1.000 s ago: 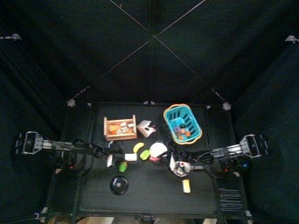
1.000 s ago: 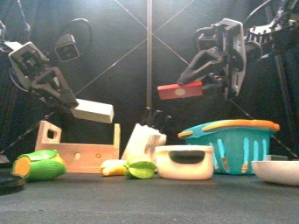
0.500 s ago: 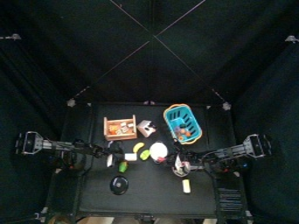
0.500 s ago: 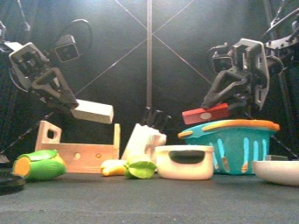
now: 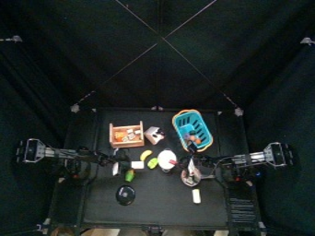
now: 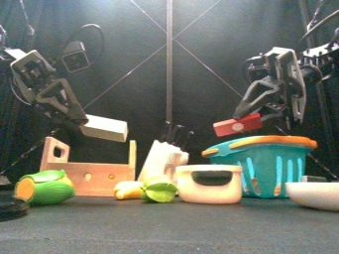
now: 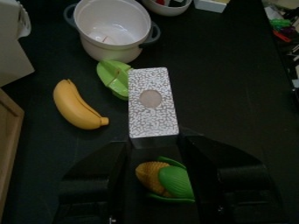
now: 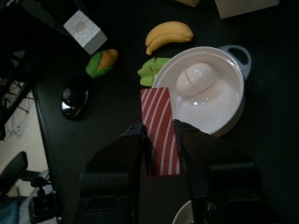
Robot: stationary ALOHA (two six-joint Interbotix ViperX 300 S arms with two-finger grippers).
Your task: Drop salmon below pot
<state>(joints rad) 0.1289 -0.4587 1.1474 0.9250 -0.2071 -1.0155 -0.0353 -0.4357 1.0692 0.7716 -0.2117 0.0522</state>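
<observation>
R gripper point(image 6: 247, 121) clamped on salmon point(image 6: 237, 126), high above white pot

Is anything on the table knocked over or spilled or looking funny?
Nothing looks spilled or broken. The white pot, blue basket and wooden crate stand upright. The banana and corn lie loose on the table.

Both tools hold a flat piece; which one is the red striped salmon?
The right tool holds the salmon, red with pale stripes, above the white pot. The left tool holds a speckled grey-white slab.
</observation>
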